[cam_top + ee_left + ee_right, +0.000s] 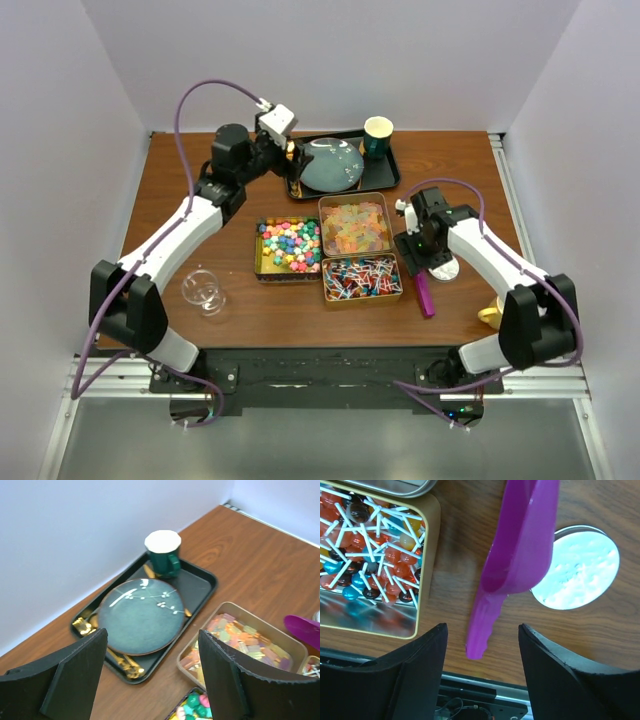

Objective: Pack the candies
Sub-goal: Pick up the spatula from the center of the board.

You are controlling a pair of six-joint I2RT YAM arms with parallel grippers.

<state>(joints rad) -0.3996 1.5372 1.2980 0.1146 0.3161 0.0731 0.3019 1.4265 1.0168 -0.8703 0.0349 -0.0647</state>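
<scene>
Three open tins sit mid-table: bright multicoloured cubes (pixel 289 246), pale gummies (pixel 354 226) and red-blue-white stick candies (pixel 361 278). My left gripper (pixel 288 153) is open and empty, hovering at the back over the black tray's left end; in its wrist view (pixel 150 680) the gummies (pixel 245 640) and the cubes (pixel 200 707) lie below right. My right gripper (pixel 424 268) is open just right of the stick-candy tin. In its wrist view (pixel 482 675) the purple scoop (pixel 520 545) lies on the table, its handle end between the fingers, untouched. The stick candies (pixel 370 555) are to the left.
A black tray (pixel 385 175) at the back holds a dark teal plate (pixel 331 165), a green cup (pixel 378 137) and gold cutlery (pixel 120 662). A clear glass (pixel 203 290) stands front left. A round silver lid (pixel 577 567) lies beside the scoop. A yellow object (pixel 489 315) is at the right edge.
</scene>
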